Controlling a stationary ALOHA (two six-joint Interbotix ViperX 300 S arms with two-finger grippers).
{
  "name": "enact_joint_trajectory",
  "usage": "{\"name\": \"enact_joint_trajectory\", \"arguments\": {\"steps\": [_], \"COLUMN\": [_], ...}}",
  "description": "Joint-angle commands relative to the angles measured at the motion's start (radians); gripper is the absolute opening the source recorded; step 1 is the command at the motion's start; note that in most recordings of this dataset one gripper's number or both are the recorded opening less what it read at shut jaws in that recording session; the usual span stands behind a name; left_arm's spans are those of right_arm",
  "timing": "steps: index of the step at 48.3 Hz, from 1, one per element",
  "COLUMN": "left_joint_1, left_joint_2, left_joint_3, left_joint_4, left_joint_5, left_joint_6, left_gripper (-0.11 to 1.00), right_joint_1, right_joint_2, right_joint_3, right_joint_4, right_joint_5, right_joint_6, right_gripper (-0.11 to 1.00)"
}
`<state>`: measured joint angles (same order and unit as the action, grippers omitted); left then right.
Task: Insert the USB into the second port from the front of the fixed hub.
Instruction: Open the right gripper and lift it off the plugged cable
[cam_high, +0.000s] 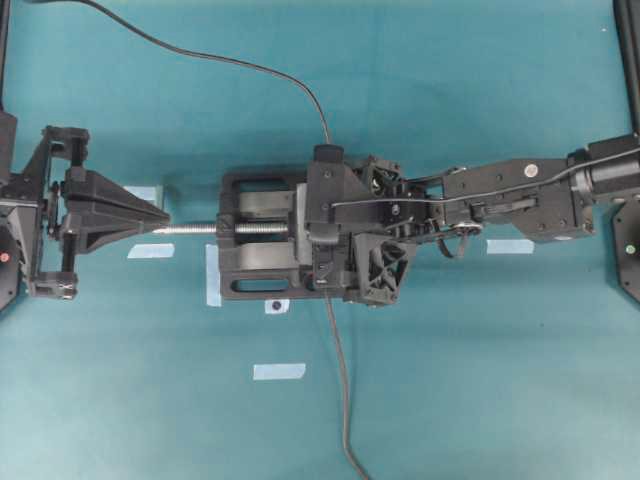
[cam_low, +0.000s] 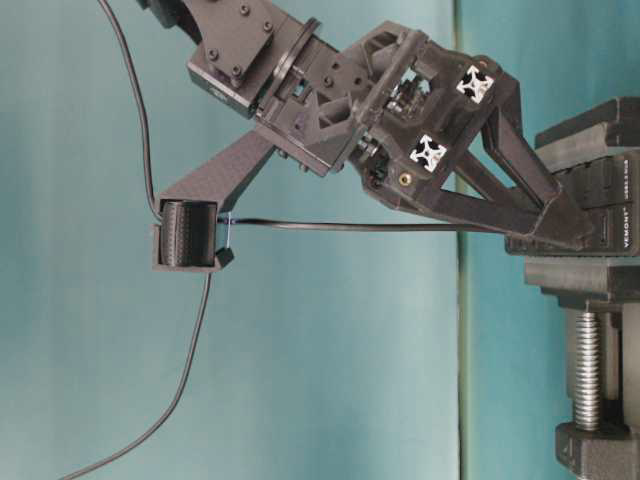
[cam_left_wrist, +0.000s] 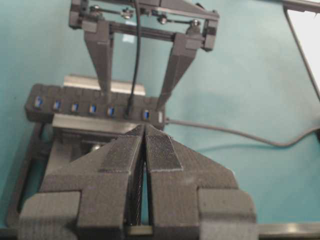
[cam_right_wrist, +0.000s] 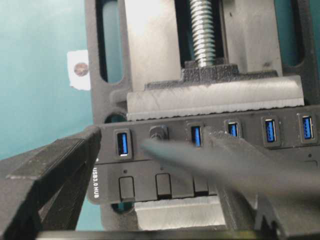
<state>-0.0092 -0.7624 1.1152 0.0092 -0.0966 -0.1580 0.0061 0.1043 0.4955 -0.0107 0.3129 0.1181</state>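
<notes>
The fixed hub (cam_right_wrist: 150, 167) is a black bar with a row of blue ports, clamped in a vise. It also shows in the left wrist view (cam_left_wrist: 75, 95). The USB plug (cam_right_wrist: 158, 132) sits in the second port from the hub's near end, and its dark cable (cam_left_wrist: 136, 55) rises from it. My right gripper (cam_right_wrist: 155, 139) is open, with its fingers (cam_right_wrist: 55, 170) well apart on either side of the plug and not touching it. My left gripper (cam_left_wrist: 145, 131) is shut and empty. It hovers well above the vise screw, away from the hub.
The black vise (cam_high: 250, 272) with its silver screw (cam_high: 200, 229) stands mid-table. The hub's grey cable (cam_high: 341, 390) runs to the front edge. The dark USB cable (cam_high: 200, 55) curves off to the back left. Blue tape patches (cam_high: 279, 371) lie on the teal mat.
</notes>
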Motion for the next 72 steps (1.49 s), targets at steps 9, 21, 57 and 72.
{"name": "enact_joint_trajectory", "arguments": {"steps": [9, 21, 57, 72], "left_joint_1": [-0.003, -0.003, -0.003, -0.003], "left_joint_2": [0.0, 0.0, 0.0, 0.0], "left_joint_3": [-0.025, -0.026, -0.026, -0.021], "left_joint_4": [0.0, 0.0, 0.002, 0.0], "left_joint_5": [-0.008, -0.008, -0.008, -0.009], "left_joint_6": [-0.003, -0.005, -0.006, -0.006], "left_gripper": [0.01, 0.01, 0.01, 0.01], "right_joint_1": [0.002, 0.0, -0.018, -0.017], "right_joint_2": [-0.034, -0.038, -0.097, -0.158], "right_joint_3": [-0.014, -0.012, 0.009, 0.037], "right_joint_4": [0.0, 0.0, 0.0, 0.0], "right_joint_5": [-0.006, -0.011, 0.017, 0.017], "right_joint_6": [0.005, 0.003, -0.003, 0.002], "right_gripper": [0.86, 0.86, 0.86, 0.86]}}
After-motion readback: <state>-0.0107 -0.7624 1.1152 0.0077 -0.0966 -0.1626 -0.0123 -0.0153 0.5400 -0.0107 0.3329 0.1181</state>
